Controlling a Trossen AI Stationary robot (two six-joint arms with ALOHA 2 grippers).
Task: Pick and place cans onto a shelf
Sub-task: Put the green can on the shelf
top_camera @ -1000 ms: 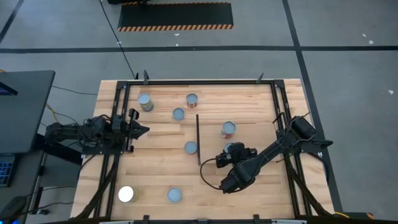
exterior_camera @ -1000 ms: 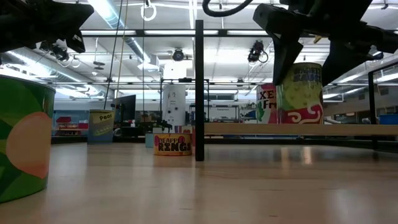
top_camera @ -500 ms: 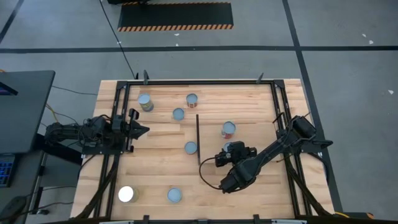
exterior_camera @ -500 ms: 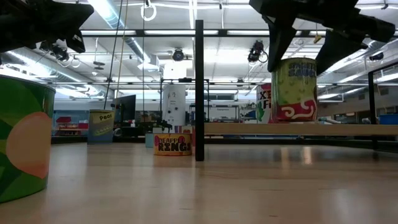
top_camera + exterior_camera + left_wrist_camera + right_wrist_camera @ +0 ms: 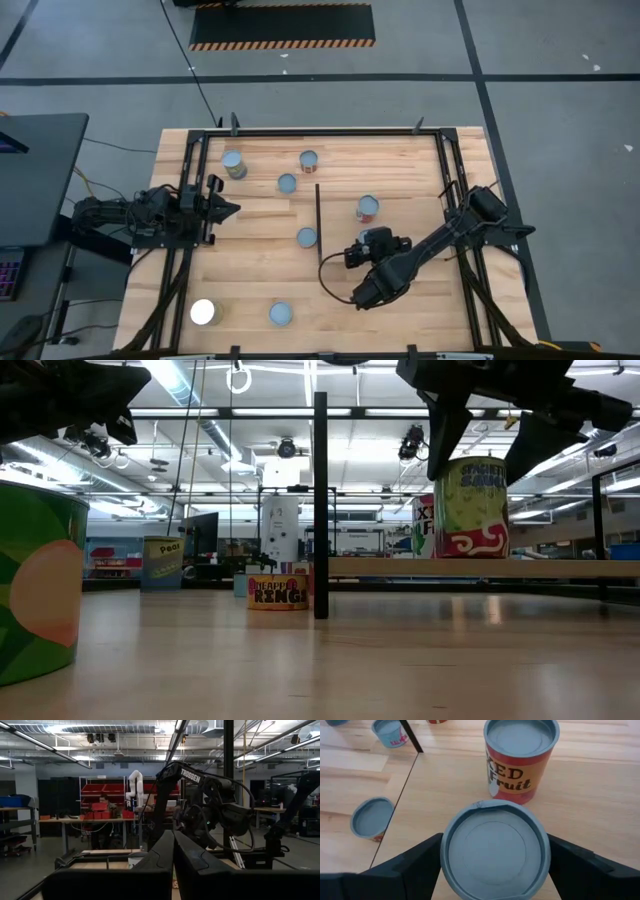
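Observation:
A can with a green and yellow label and a red base (image 5: 472, 510) stands upright on its base on the pale shelf (image 5: 560, 568), right of the dark upright strip (image 5: 318, 225). My right gripper (image 5: 372, 241) is above it, open, one finger (image 5: 447, 432) on each side of the can's top rim (image 5: 495, 845). A red and orange fruit can (image 5: 520, 760) stands on the shelf just beyond it. My left gripper (image 5: 228, 209) is shut and empty at the table's left side, its fingers together (image 5: 172, 862). My right gripper comes at the can on a slant, about halfway between straight down and level, its fingers (image 5: 422, 862) beside the top rim (image 5: 451, 851) on two opposite sides. I cannot tell whether they touch it. The can stands upright on the shelf.
Loose cans stand on the planked table left of the strip: three at the far left (image 5: 233, 163) (image 5: 308, 160) (image 5: 287, 183), one by the strip (image 5: 306, 237), two near the front edge, one glaring white (image 5: 203, 312) (image 5: 281, 313). A black frame rims the table.
My right gripper has gone up along the green and yellow can, from beside its wall to beside its top rim. The can has stayed upright on the shelf and has shifted a little toward the strip.

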